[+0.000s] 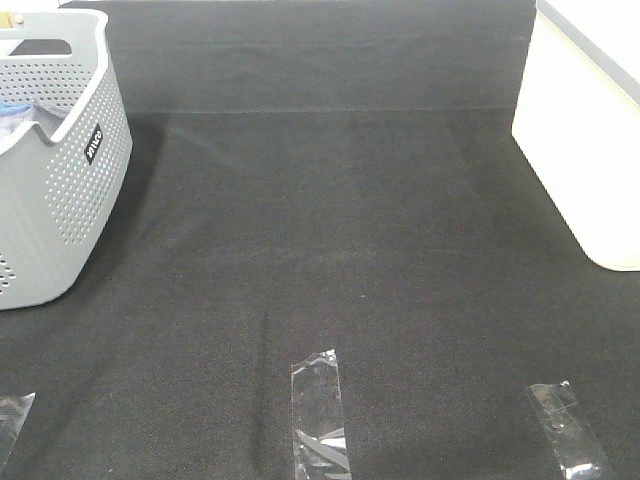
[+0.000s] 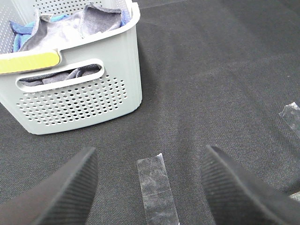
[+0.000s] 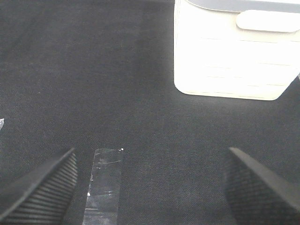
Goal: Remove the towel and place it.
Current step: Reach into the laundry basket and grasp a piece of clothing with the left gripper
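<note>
The towel [image 2: 96,19] is grey-lavender, the cloth [image 2: 18,43] blue, the hole-dotted basket [image 2: 84,103] grey, the table [image 1: 350,250] black.

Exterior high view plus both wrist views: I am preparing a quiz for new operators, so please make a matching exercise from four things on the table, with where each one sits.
Things:
1. towel
2. grey basket
3. white bin
4. middle tape strip

Places:
a. lying flat on the black mat
b. standing at the right of the high view
c. bunched inside the basket
d. standing at the left of the high view

Pairs: 1-c, 2-d, 3-b, 4-a.
</note>
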Robot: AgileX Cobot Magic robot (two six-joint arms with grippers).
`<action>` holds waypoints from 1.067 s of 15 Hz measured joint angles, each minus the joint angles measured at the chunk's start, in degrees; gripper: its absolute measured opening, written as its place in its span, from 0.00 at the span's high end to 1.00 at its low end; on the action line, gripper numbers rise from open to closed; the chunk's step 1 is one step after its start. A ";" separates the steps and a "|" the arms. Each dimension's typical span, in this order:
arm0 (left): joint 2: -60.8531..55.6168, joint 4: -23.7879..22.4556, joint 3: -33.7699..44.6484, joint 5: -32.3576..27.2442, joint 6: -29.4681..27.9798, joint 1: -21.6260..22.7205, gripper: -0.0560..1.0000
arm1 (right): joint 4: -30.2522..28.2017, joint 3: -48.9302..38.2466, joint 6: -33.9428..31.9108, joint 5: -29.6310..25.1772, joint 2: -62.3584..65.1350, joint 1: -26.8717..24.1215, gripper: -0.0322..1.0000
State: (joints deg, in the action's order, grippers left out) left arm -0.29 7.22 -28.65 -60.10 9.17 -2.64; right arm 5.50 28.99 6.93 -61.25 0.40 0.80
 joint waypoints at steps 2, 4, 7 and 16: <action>0.00 0.00 0.00 0.00 0.00 0.00 0.36 | 0.00 0.00 0.00 0.00 0.00 0.00 0.20; 0.00 0.00 0.00 0.00 0.00 0.00 0.36 | 0.00 0.00 0.00 0.00 0.00 0.00 0.20; 0.00 0.00 0.00 0.00 0.00 0.00 0.36 | 0.00 0.00 0.00 0.00 0.00 0.00 0.20; 0.00 0.00 0.00 0.00 0.00 0.00 0.36 | 0.00 0.00 0.00 0.00 0.00 0.00 0.20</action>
State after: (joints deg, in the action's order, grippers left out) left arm -0.29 7.22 -28.65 -60.10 9.17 -2.64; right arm 5.50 28.99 6.93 -61.25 0.40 0.80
